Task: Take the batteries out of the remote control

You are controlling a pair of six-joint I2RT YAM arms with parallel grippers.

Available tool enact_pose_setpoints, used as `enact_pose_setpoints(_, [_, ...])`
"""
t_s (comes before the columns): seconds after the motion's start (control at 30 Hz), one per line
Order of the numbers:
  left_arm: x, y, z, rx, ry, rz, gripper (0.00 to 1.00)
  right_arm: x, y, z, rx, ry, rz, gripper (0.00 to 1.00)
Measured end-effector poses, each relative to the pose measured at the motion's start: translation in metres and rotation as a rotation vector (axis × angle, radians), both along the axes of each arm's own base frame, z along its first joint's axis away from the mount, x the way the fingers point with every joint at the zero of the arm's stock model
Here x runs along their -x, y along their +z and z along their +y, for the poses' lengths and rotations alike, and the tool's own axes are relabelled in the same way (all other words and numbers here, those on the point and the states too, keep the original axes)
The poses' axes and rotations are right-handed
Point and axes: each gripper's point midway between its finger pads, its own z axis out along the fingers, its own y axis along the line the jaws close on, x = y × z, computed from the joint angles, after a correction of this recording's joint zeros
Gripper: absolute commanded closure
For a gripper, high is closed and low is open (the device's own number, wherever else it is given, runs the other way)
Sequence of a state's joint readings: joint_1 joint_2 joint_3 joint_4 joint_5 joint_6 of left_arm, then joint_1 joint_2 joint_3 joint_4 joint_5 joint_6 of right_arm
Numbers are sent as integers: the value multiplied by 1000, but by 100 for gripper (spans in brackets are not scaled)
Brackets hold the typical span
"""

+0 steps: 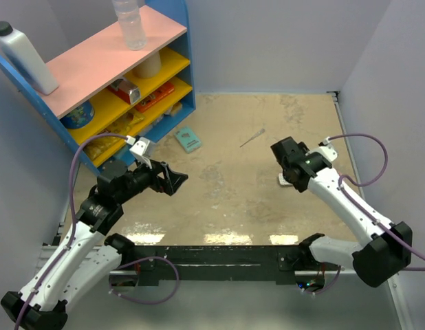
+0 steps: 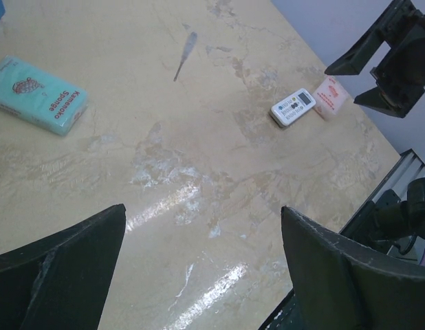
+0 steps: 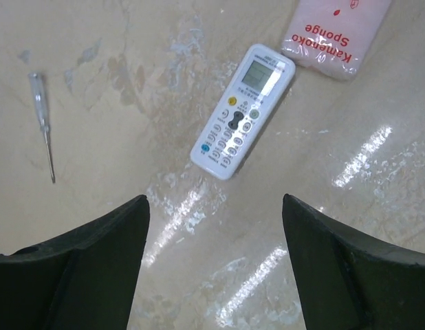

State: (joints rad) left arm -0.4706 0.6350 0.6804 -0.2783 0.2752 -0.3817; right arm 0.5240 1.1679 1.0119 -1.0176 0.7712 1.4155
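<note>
The remote control (image 3: 243,110) is a small white bar lying face up on the table, its buttons and display showing. It also shows in the left wrist view (image 2: 293,107). In the top view only a white bit (image 1: 286,181) peeks out under my right arm. The batteries are hidden. My right gripper (image 3: 214,203) is open and empty, hovering above the table just short of the remote's button end. It also shows in the top view (image 1: 285,155). My left gripper (image 2: 203,210) is open and empty over the left-middle of the table (image 1: 175,180), far from the remote.
A pink sponge packet (image 3: 336,31) lies against the remote's display end. A thin screwdriver (image 1: 252,138) lies at the back middle, and a teal sponge box (image 1: 188,139) left of it. A blue shelf unit (image 1: 116,75) with bottles stands at the back left.
</note>
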Motion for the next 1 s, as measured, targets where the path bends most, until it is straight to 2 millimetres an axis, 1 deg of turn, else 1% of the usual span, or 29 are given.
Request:
enact_pose_setpoints(0.07, [0, 1, 0, 1, 1, -2, 2, -9, -6, -9, -20, -41, 15, 24])
enact_pose_setpoints(0.17, [0, 2, 1, 2, 3, -6, 2, -23, -25, -24, -44, -107, 65, 27])
enact_pose_setpoints(0.23, [-1, 1, 2, 0, 13, -6, 2, -31, -42, -30, -57, -136, 118, 29])
enact_pose_setpoints(0.37, [-1, 2, 4, 0, 23, -11, 2, -42, -84, -39, -113, -200, 255, 29])
enact_pose_setpoints(0.47, [0, 4, 4, 3, 24, -16, 2, -45, -106, -43, -156, -237, 327, 29])
enact_pose_setpoints(0.6, [0, 3, 4, 2, 22, -15, 2, -49, -121, -46, -198, -260, 364, 28])
enact_pose_setpoints(0.8, [0, 3, 4, 1, 22, -12, 2, -51, -124, -46, -218, -267, 367, 27])
enact_pose_setpoints(1.0, [0, 2, 4, 1, 21, -11, 3, -50, -136, -50, -217, -284, 396, 27])
